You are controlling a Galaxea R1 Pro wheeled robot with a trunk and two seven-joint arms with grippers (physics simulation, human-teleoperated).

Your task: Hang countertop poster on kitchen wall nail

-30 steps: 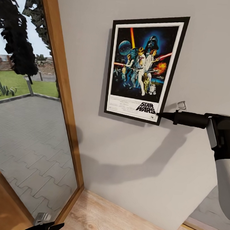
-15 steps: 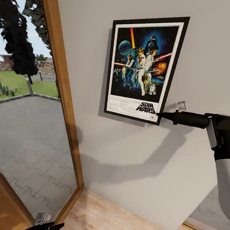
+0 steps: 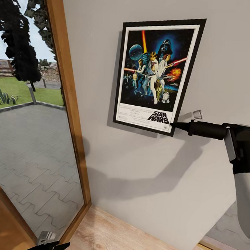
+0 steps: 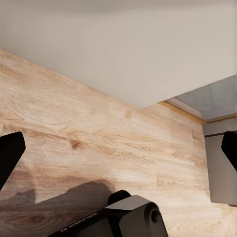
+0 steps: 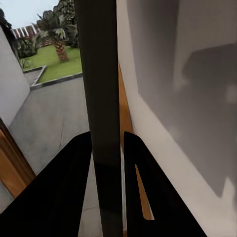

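The poster [image 3: 157, 73] is showing the words "STAR WARS" in bold black letters on its white lower border; the rows of small print beside the logo are too fine to read. It is held just off the light-grey wall [image 3: 137, 170], a little tilted, with its black frame casting a thin shadow on the left side. The right pincer [image 3: 172, 124] is reaching in from the right side of the head view and is meeting the poster at its lower right corner, just next to the logo. In the right wrist view the two dark fingers [image 5: 66, 192] are standing on both sides of the frame edge [image 5: 103, 98], which is running between them, so the right pincer is clenched on the poster's edge. A small pale fitting [image 3: 197, 114] is sitting on the wall just above that arm. The left pincer [image 4: 118, 148] is hanging low over the wooden floor [image 4: 89, 133], its black fingertips far apart at the two sides of the left wrist view, released and holding nothing. A wooden door frame [image 3: 64, 80] with glass is standing left of the wall, with paving and grass behind it.
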